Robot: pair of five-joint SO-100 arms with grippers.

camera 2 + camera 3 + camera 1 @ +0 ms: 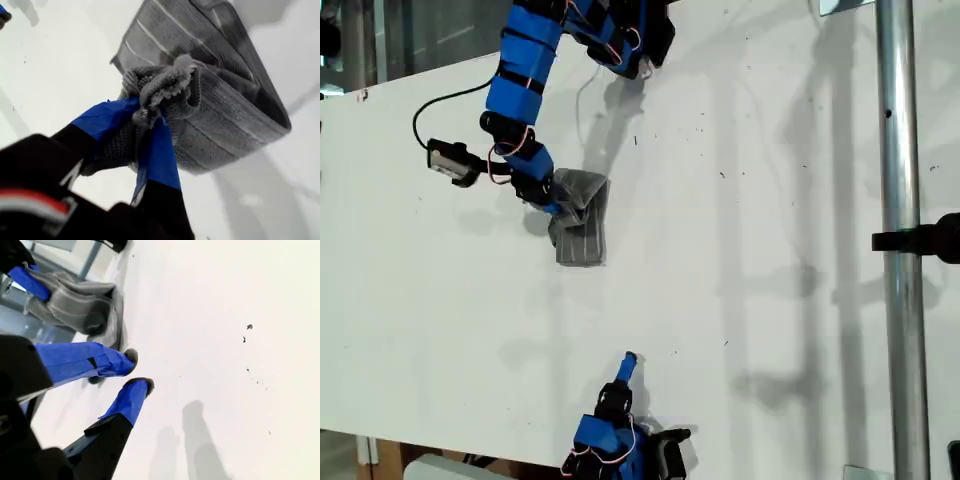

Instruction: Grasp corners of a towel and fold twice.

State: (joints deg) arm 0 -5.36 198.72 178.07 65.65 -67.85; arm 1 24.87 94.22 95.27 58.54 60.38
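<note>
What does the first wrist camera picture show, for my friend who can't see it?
My first gripper is shut on a bunched-up bit of the grey striped towel, lifting it so the rest hangs folded over. Under it is the plain white table.

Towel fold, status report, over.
My first gripper shut on bunched grey striped cloth towel. My second gripper shut, empty, apart from it. White table: nothing blocking.

A lab: white table (770,250), metal pole (898,200).
</note>
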